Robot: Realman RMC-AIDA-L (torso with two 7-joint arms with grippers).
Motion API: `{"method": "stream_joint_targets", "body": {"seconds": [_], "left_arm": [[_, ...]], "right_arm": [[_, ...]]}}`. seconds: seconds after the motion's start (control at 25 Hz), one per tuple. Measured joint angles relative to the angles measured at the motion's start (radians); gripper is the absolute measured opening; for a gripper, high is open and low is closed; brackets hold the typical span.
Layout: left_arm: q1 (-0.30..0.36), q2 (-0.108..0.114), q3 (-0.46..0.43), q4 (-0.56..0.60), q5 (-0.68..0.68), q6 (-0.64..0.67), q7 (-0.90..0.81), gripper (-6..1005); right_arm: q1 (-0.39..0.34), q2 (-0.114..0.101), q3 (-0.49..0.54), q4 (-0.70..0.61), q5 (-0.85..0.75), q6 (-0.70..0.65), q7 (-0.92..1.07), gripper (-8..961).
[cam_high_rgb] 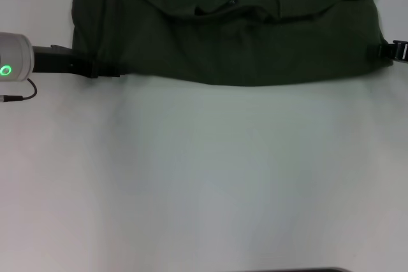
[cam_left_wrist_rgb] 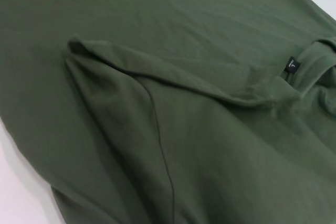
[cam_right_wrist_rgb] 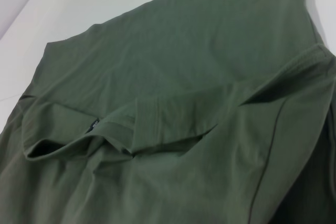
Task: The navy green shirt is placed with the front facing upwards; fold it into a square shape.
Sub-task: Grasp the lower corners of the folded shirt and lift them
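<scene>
One navy green shirt (cam_high_rgb: 255,36) is counted, spread across the far part of one white table (cam_high_rgb: 204,176), from about 11 o'clock to 1 o'clock in the head view. On it, one round collar (cam_right_wrist_rgb: 113,137) is seen, and one black tag (cam_left_wrist_rgb: 292,66) is sewn inside that collar. Two arms are counted: one left gripper (cam_high_rgb: 89,68) is met at the shirt's edge at about 10 o'clock, and one right gripper (cam_high_rgb: 389,51) at the opposite edge at about 2 o'clock. One green ring light (cam_high_rgb: 6,71) is lit on the left arm, and one thin cable (cam_high_rgb: 22,95) is seen beneath it.
</scene>
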Motion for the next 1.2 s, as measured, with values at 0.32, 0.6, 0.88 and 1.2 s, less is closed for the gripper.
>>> {"method": "stream_joint_targets", "body": {"seconds": [0.32, 0.6, 0.88, 1.2], "left_arm": [[-0.001, 0.0, 0.0, -0.002, 0.001, -0.033, -0.002, 728], [-0.001, 0.0, 0.002, -0.004, 0.002, -0.054, -0.003, 569], [0.001, 0.0, 0.002, -0.005, 0.004, -0.055, 0.001, 491], [0.006, 0.0, 0.0, 0.0, 0.005, -0.059, -0.001, 417]], "right_arm": [[0.0, 0.0, 0.002, 0.002, 0.0, 0.0, 0.0, 45], [0.0, 0.001, 0.003, 0.001, 0.0, 0.0, 0.0, 45], [0.0, 0.002, 0.003, 0.002, 0.0, 0.001, 0.0, 45], [0.0, 0.002, 0.003, 0.002, 0.0, 0.002, 0.0, 44]]}}
